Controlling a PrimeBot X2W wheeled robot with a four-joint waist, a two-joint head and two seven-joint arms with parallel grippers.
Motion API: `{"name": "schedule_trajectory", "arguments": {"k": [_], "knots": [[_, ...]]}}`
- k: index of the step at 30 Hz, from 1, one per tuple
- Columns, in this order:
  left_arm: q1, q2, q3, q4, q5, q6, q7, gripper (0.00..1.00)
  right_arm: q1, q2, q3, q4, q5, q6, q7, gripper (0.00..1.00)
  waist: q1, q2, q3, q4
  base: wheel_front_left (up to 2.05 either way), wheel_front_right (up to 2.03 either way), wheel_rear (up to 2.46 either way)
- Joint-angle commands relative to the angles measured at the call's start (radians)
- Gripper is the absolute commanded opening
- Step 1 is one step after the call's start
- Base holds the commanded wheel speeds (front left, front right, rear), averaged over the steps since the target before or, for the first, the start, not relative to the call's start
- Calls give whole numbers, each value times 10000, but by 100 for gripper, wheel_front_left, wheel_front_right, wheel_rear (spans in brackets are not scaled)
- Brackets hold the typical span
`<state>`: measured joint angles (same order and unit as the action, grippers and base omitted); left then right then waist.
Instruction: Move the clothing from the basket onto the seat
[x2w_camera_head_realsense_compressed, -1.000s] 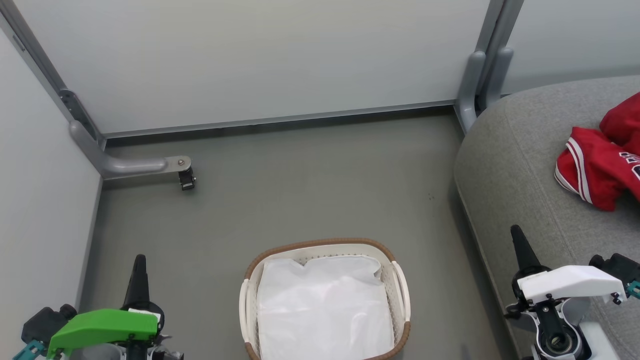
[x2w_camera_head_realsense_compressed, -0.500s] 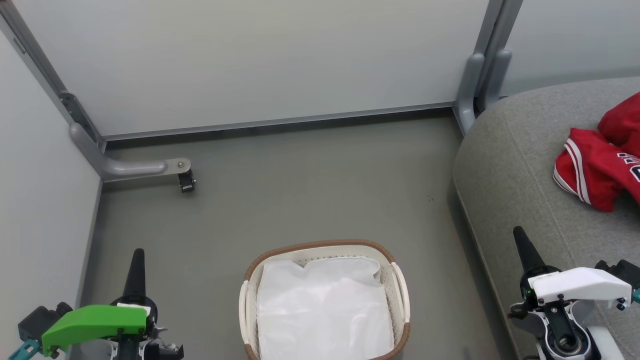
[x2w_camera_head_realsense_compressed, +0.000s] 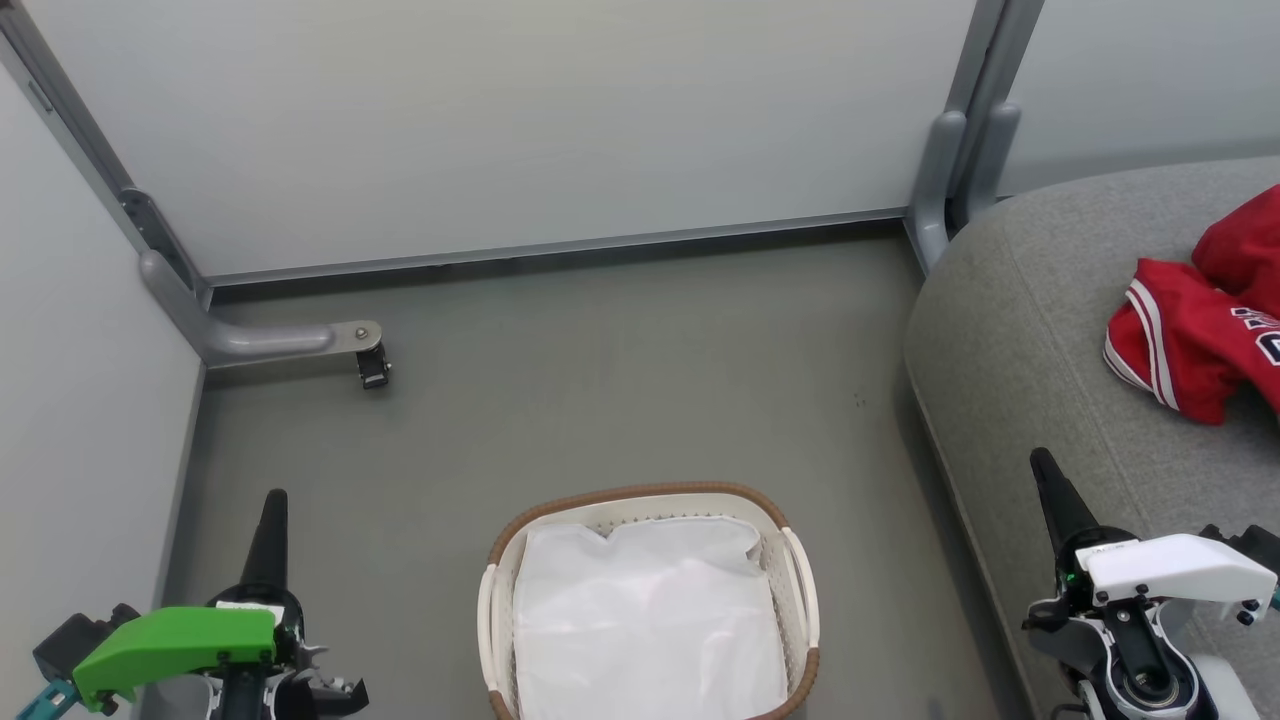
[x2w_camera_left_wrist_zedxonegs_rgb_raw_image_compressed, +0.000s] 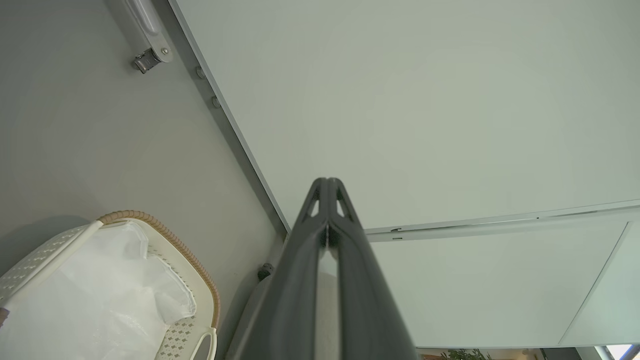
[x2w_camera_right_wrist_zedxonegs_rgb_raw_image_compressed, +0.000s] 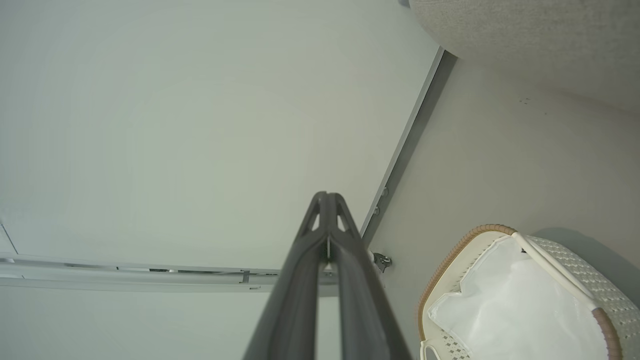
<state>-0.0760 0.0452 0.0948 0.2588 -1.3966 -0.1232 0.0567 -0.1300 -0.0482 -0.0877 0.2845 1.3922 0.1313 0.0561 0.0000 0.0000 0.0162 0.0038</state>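
status: looks basically done to me. The clothing (x2w_camera_head_realsense_compressed: 1190, 340) is lying on the seat (x2w_camera_head_realsense_compressed: 1020, 330) at the right, with the striped jersey (x2w_camera_head_realsense_compressed: 1165, 335) in front and a plain red piece (x2w_camera_head_realsense_compressed: 1240, 240) touching it from behind.
basket: the basket (x2w_camera_head_realsense_compressed: 640, 492) sits on the floor (x2w_camera_head_realsense_compressed: 600, 380) near the seat's edge but not touching it. All I can see inside is the white sheet (x2w_camera_head_realsense_compressed: 650, 630), nothing red.
left tool: the left tool (x2w_camera_head_realsense_compressed: 275, 500) is pinched closed with nothing in it and hangs over the floor, apart from the basket.
right tool: the right tool (x2w_camera_head_realsense_compressed: 1043, 462) has its fingers pressed together too and is empty, sitting above the seat's front edge.
how I'd play it: my guess is the last job is a check, not a grab. Confirm nothing red is tucked under the sheet, and leave the sheet alone since it isn't laundry to move. If another pick is needed, open wide before dipping in and come straight down inside the rim, because a light basket like that would likely skid if bumped.
head view gives: the clothes on the seat and how basket, seat and both arms are laid out.
wrist views give: the closure. The fingertips meet with barely a slit in both, whereas from the head each tool reads as one dark spike. The right wrist also catches a bare corner of the seat (x2w_camera_right_wrist_zedxonegs_rgb_raw_image_compressed: 525, 45) and the basket's side wall.
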Motion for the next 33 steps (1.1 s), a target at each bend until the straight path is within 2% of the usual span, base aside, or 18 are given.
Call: {"name": "schedule_trajectory", "arguments": {"k": [1, 33], "knots": [[-245, 71, 43, -103, -253, -39, 58, 0, 111, -43, -54, -123, 233, -7, 79, 0, 0, 0, -6, -2, 0, 0, 0], [-379, 82, 213, -148, -2180, -107, 611, 0, 275, -37, -288, -427, 2222, -7, 618, 0, 0, 0, -131, -38, 0, 0, 0]]}}
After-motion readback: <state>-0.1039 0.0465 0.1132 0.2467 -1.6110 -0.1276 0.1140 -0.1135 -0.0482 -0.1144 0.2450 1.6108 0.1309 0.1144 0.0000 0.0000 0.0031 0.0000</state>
